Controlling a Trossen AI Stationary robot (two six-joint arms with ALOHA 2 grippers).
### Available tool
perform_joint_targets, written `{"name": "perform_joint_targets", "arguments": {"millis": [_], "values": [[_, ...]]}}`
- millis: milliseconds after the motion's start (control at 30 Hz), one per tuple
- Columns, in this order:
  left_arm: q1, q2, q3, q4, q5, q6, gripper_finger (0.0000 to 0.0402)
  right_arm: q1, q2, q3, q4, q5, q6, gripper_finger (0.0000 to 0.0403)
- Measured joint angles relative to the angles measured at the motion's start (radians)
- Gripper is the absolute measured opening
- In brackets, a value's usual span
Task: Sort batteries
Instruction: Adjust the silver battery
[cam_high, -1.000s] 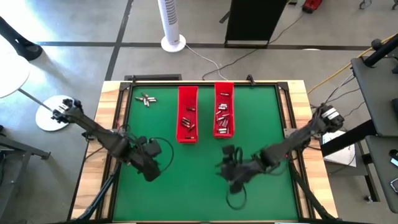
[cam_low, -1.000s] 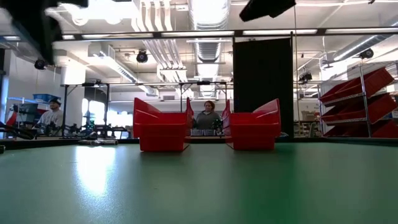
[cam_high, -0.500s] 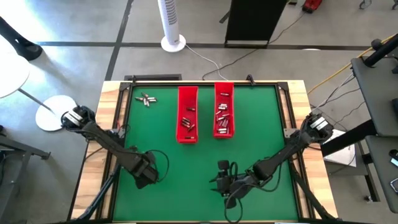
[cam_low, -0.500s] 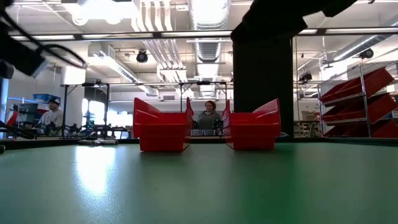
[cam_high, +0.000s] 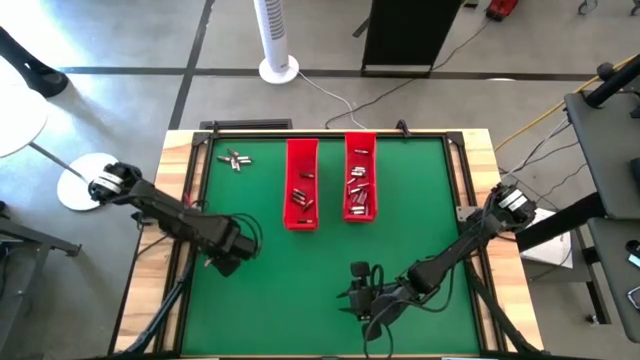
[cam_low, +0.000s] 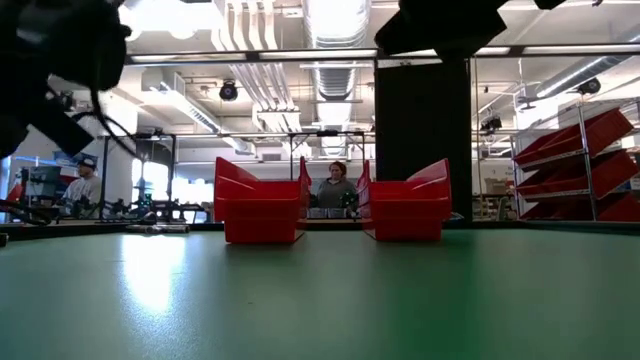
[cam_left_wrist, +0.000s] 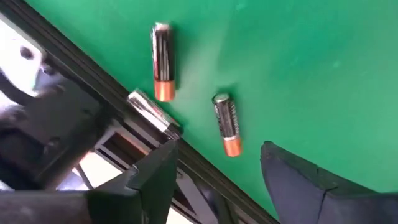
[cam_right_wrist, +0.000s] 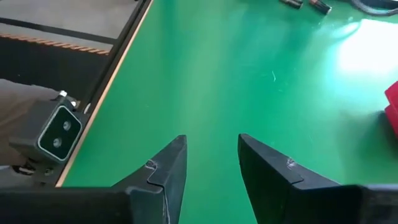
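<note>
High view: the green felt table (cam_high: 320, 250) is framed by a dark rail and a pale wooden border, and most of its near half lies bare. Two long red plastic trays stand side by side at the far middle, the left tray (cam_high: 301, 183) and the right tray (cam_high: 360, 176), each holding small cylindrical batteries; a strip of open felt runs between them. A small cluster of loose batteries (cam_high: 235, 159) lies at the far left corner, close to the rail and well apart from both arms.

The left gripper (cam_high: 222, 252) hangs over the left side of the table, near the left rail and nearer the front than the trays. In the left wrist view its two dark, smooth, wedge-shaped fingers (cam_left_wrist: 155, 177) stand spread with a wide gap and nothing between them. Beyond them lie two copper-tipped dark cells on the felt, one (cam_left_wrist: 161, 61) near the rail and one (cam_left_wrist: 227, 123) a little farther in, plus a silvery cell (cam_left_wrist: 153, 112) resting on the black rail itself. None of them touches the fingers.

The right gripper (cam_high: 360, 298) sits low near the front middle of the table, well apart from the trays. The right wrist view shows its fingers (cam_right_wrist: 166, 171) parted with bare felt in the gap, gripping nothing, and the table's wooden edge to one side.
</note>
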Motion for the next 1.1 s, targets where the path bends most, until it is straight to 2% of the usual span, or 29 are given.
{"name": "perform_joint_targets", "arguments": {"millis": [167, 267, 367, 533, 600, 867, 1100], "values": [[0.041, -0.002, 0.065, -0.036, -0.035, 0.067, 0.0209, 0.000, 0.000, 0.001, 0.000, -0.001, -0.027, 0.0125], [0.060, 0.022, 0.102, -0.083, -0.018, 0.153, 0.0183, 0.000, 0.000, 0.001, -0.005, -0.001, -0.032, 0.0120], [0.084, 0.055, 0.125, -0.138, 0.002, 0.281, 0.0136, 0.000, 0.000, 0.001, -0.006, -0.001, -0.042, 0.0115], [0.105, 0.134, 0.125, -0.176, 0.061, 0.507, 0.0031, 0.000, -0.001, 0.006, -0.006, -0.001, -0.048, 0.0106], [0.109, 0.178, 0.124, -0.178, 0.079, 0.547, 0.0009, 0.000, -0.001, 0.006, -0.007, -0.001, -0.048, 0.0103], [0.111, 0.358, 0.115, -0.194, 0.095, 0.686, 0.0002, 0.000, -0.001, 0.004, -0.016, -0.002, -0.049, 0.0089], [0.111, 0.405, 0.067, -0.153, 0.095, 0.701, 0.0000, 0.000, -0.001, 0.004, -0.038, -0.002, -0.048, 0.0077]]}}
